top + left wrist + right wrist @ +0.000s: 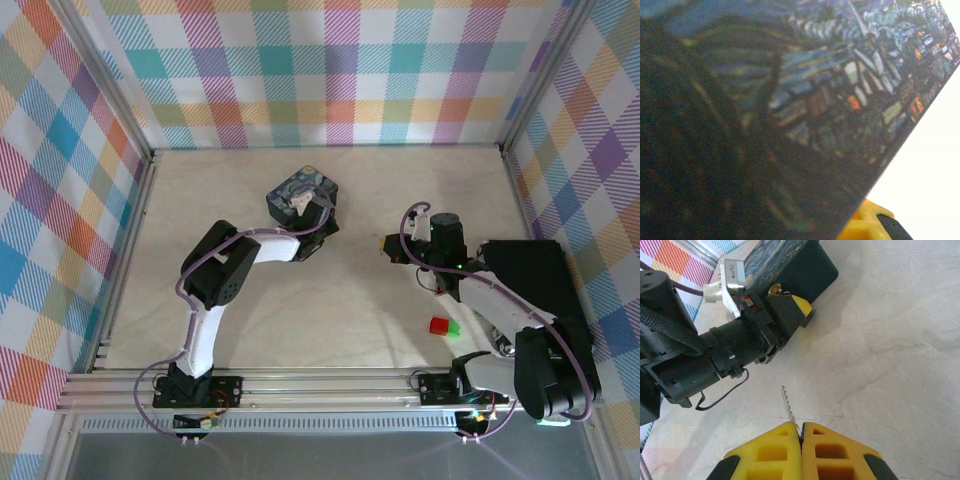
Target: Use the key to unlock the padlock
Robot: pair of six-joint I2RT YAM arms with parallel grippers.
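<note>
Right hand, yellow-padded and closest in its wrist view, is clamped on the key. This is a thin, pale silvery blade with a finely toothed edge, and it sticks out straight from between the pressed pads. It sits a little right of the middle of the desk. Beyond the blade's tip, toward the far edge, the left hand rests against the dark side of the blue painted tin. I cannot tell whether that hand is closed.
</note>
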